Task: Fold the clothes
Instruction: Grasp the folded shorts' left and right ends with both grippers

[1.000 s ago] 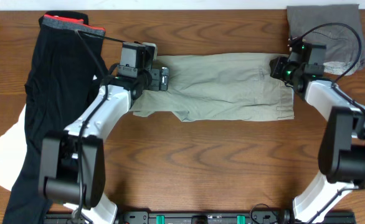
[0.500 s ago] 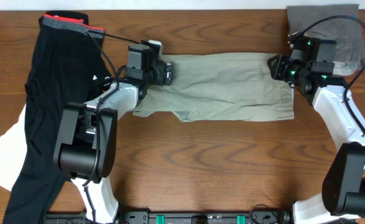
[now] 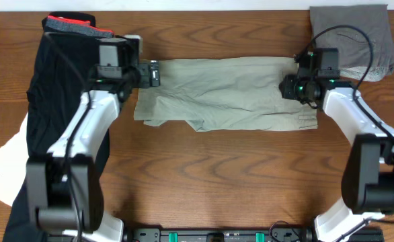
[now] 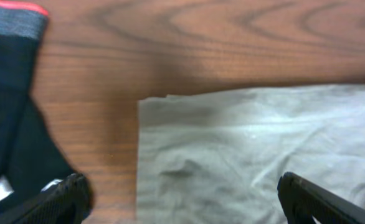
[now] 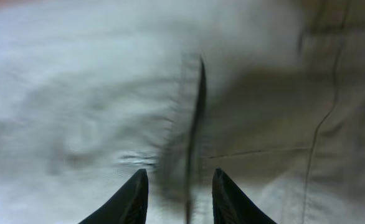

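Release phase, judging by the last second.

Noting the near side first: bare wood-grain table [image 3: 204, 181] just below the trousers [image 3: 230, 91], their near hem uneven, with a small notch left of middle. Lying as one long flat band: pale khaki-green cotton, soft, wrinkled all over, stitching showing at the right end.

Backing the left gripper [image 3: 153, 72] off the trousers' left end, where it was hovering over the cloth a second ago. Now hovering over that edge, jaws spread wide, holding nothing. Leaving that edge straight and flat on the wood.

Shifting the right gripper [image 3: 288, 87] slightly inward over the trousers' right end, jaws parting to a narrow gap astride a raised pocket seam [image 5: 198, 112]. Wrist view blurred; looking unclamped, but not telling whether the tips are touching cloth.

Reading this as one fold laid down and being let go, probably with another fold of the band to come.

Left of the trousers: stretching long, a black garment [image 3: 46, 101], limp, with a grey, red-trimmed band at its far end, partly covering a white item [image 3: 2, 171], cloth or paper unclear.

Beyond the trousers' right end, farthest back: resting folded, a darker grey garment [image 3: 338, 15], matte and squarish.
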